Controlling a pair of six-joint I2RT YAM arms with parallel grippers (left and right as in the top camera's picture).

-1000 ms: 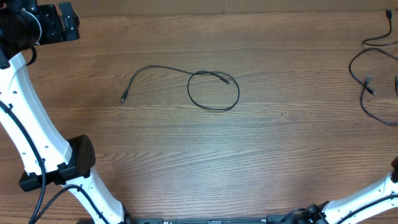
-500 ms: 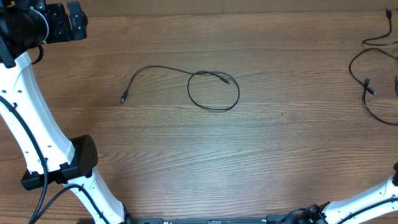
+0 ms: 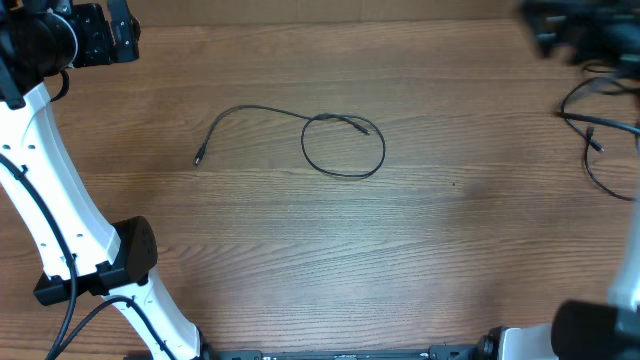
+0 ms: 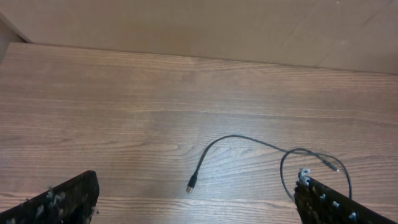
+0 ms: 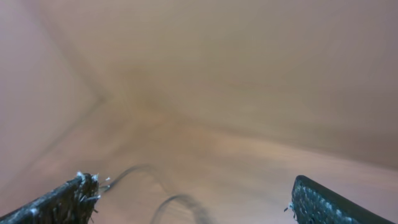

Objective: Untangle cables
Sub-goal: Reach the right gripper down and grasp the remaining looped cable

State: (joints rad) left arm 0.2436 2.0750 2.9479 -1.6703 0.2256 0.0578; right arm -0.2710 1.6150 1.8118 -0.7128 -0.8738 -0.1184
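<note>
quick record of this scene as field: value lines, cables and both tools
table: wood
centre cable: one cord with a single loop, lying alone
plug: its left end, on the table
right cables: several overlapping cords at the right edge, partly cut off
left tool: open, empty, at the far left corner
right tool: open, empty, blurred, at the far right corner

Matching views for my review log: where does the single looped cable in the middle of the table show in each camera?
Overhead: the looped cable lies left of centre, with its loop on the right and its plug end on the left.
Left wrist: it is low in the picture, centre to right.
Right wrist: too blurred to tell; there are only faint dark curves low on the left.
Shared landmark: the far table edge.
</note>
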